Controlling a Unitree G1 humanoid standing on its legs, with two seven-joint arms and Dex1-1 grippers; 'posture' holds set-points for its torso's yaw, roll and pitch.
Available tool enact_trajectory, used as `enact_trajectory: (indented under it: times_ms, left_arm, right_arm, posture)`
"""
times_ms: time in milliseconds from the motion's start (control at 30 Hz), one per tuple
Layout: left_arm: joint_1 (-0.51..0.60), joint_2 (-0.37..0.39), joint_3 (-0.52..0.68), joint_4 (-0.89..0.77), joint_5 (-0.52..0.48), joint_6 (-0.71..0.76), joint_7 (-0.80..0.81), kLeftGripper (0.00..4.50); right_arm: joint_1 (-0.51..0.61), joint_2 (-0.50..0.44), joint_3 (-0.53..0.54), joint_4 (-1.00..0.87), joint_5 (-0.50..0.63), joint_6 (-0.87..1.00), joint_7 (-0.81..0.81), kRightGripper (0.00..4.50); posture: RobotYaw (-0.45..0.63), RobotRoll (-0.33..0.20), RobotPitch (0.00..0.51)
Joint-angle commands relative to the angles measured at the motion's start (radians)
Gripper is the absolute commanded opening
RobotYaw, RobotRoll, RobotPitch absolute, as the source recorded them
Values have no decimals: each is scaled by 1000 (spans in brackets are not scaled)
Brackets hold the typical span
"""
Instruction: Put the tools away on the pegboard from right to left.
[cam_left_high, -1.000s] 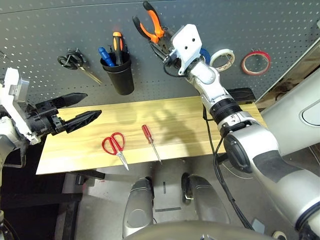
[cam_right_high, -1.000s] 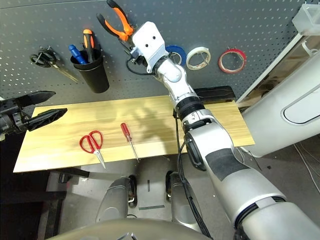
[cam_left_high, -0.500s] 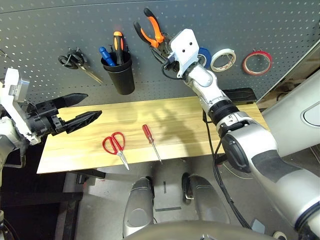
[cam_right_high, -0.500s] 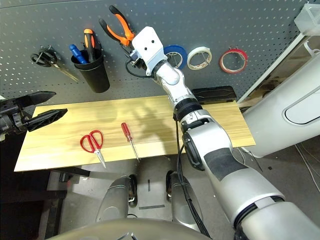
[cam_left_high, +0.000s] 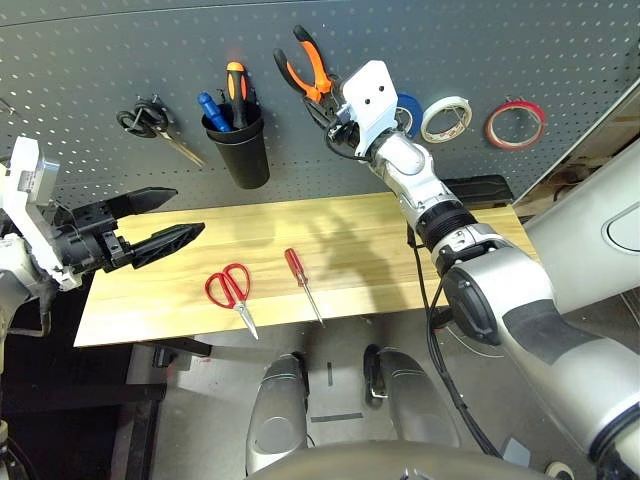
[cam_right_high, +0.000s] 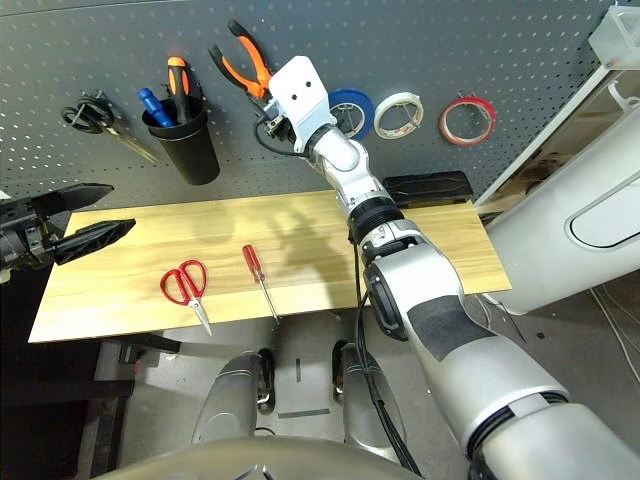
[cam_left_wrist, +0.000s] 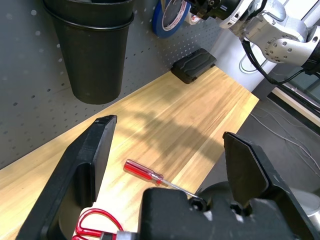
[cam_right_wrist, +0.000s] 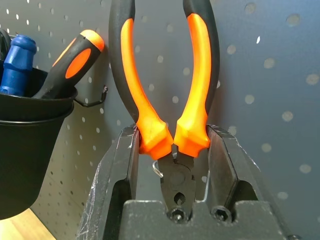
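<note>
My right gripper (cam_left_high: 327, 104) is raised against the dark grey pegboard (cam_left_high: 520, 40) and is shut on the orange-and-black pliers (cam_left_high: 305, 62). Its fingers clamp the pliers (cam_right_wrist: 196, 75) near the joint, handles pointing up, and a small metal hook sits just behind the head. A red tape ring (cam_left_high: 512, 124) hangs at the board's right. On the wooden table lie the red-handled screwdriver (cam_left_high: 295, 268) and, to its left, the red-handled scissors (cam_left_high: 229, 287). My left gripper (cam_left_high: 188, 210) hovers open over the table's left end, with nothing between its fingers (cam_left_wrist: 95, 150).
On the board hang a black cup (cam_left_high: 238, 145) with screwdrivers, black-handled scissors (cam_left_high: 150, 122), a blue tape roll (cam_left_high: 408, 110) and a white tape roll (cam_left_high: 445, 118). A black block (cam_left_high: 480, 186) sits at the table's back right edge.
My right gripper has carried the pliers slightly right and down along the pegboard. The left gripper and the tools on the table have stayed put.
</note>
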Motion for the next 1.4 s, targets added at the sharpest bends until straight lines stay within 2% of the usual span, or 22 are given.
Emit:
enact_trajectory:
  times_ms: [33,467,833,1033,1400]
  left_arm:
    - [2,-2,-13,-10,-2,5,-3,4500]
    - [-4,-6,-22,-21,-8,9,7,4500]
    - [-9,-12,-31,-38,-12,14,19,4500]
    - [-8,-18,-32,-47,-13,19,26,4500]
    - [-16,-15,-35,-47,-13,23,28,4500]
  right_arm:
    - [-3,0,-18,27,7,41,-19,2098]
    - [42,7,0,16,-11,86,-23,2098]
    - [58,9,1,-46,-11,15,-40,2098]
    - [93,13,31,-153,-31,-68,-43,2098]
    - [157,29,65,-359,-39,-62,-51,2098]
  posture:
    - [123,0,184]
    - [120,0,182]
    - [114,0,182]
    - [112,0,182]
    - [107,0,181]
